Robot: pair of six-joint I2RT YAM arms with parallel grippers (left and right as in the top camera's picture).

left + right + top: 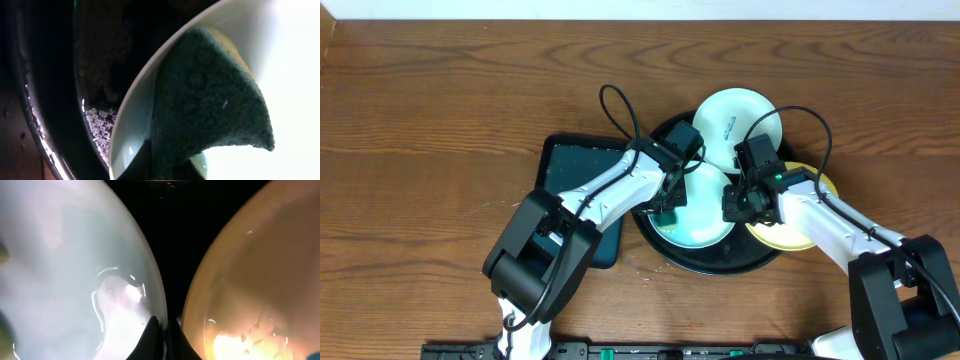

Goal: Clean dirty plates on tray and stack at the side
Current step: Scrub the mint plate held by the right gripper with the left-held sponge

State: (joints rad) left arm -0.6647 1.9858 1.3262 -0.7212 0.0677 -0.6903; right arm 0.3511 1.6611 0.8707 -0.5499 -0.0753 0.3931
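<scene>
The round black tray (665,250) holds three plates. One mint-white plate (745,112) with small teal smears lies at the back. A second mint-white plate (705,222) lies in the middle. A pale yellow plate (798,232) lies at the right. My left gripper (670,205) is shut on a dark green sponge (210,100) that presses on the middle plate (131,120). My right gripper (738,205) is shut on that plate's right rim (155,295), with the yellow plate (250,280) just beside it.
A dark teal rectangular tray (575,175) lies left of the black tray, under my left arm. Brown wood-grain tabletop (440,120) spreads to the left and back. The black tray's rim shows wet specks in the left wrist view (97,125).
</scene>
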